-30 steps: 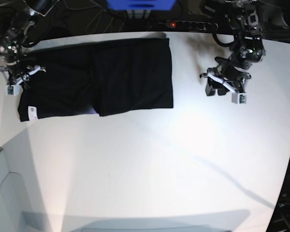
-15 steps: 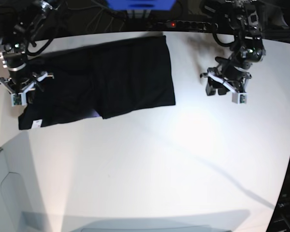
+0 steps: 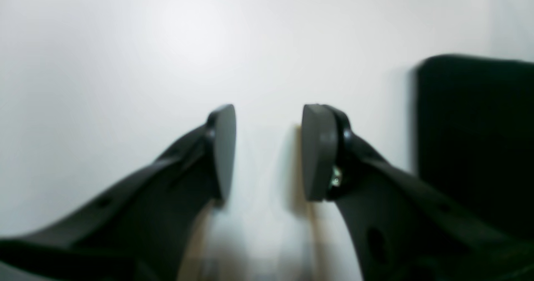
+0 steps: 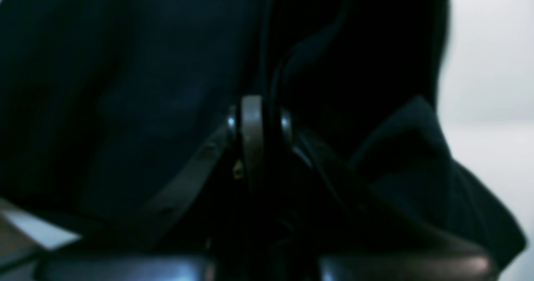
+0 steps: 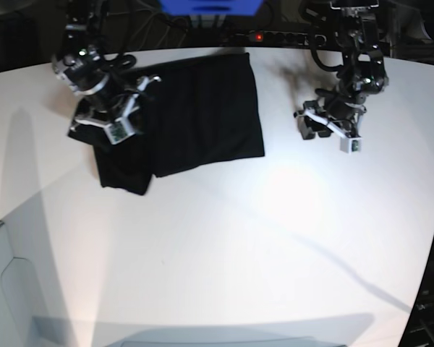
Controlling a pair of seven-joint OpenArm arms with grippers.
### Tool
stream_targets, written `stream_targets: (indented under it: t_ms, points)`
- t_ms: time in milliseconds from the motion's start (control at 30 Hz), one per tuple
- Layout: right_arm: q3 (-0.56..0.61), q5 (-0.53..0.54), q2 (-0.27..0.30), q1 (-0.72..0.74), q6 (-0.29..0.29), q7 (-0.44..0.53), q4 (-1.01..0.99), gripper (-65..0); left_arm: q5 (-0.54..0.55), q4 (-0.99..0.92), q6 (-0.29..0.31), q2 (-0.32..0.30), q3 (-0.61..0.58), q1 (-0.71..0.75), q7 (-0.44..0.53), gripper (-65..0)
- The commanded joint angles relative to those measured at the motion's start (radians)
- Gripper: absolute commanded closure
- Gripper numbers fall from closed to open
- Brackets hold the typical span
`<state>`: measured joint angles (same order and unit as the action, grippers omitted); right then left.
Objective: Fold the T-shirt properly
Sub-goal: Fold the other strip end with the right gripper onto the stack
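Note:
The black T-shirt [image 5: 202, 108] lies at the back of the white table [image 5: 239, 238], its left part pulled up and bunched over itself. My right gripper [image 5: 110, 119] hangs over that left part, shut on a fold of the cloth. Up close, the right gripper [image 4: 254, 118] has its jaws pressed together, with the T-shirt [image 4: 125, 84] draped around them. My left gripper [image 5: 325, 132] sits open above bare table to the right of the shirt. In the left wrist view the left gripper [image 3: 269, 151] holds nothing, and the T-shirt edge [image 3: 471, 139] shows at the right.
A power strip [image 5: 275, 36] with a red light and a blue object [image 5: 210, 7] sit behind the table's far edge. A grey surface [image 5: 7, 289] adjoins the table at the lower left. Dark cables hang behind both arms.
My right gripper has carried the shirt's left edge up and to the right, so the left part now bunches over the rest. The left gripper has shifted only slightly.

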<state>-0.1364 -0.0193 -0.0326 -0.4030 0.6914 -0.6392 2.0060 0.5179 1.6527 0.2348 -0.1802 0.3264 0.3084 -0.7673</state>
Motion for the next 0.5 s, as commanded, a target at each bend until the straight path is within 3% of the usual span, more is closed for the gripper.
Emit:
stream_targets:
  t_ms: [0, 267, 467]
  points:
    - [0.037, 0.026, 0.001, -0.007, 0.007, 0.031, 0.025, 0.0, 0.005, 0.007, 0.004, -0.006, -0.008, -0.013, -0.005, -25.2]
    - [0.277, 0.026, -0.002, -0.001, 0.007, 0.023, 0.023, 0.0, 0.005, -0.027, -0.004, -0.005, -0.152, -0.061, 0.002, -25.2]
    - [0.320, 0.025, -0.003, 0.048, 0.007, 0.022, 0.022, 0.0, 0.005, -0.055, -0.005, 0.035, -0.178, -0.067, 0.002, -25.2]
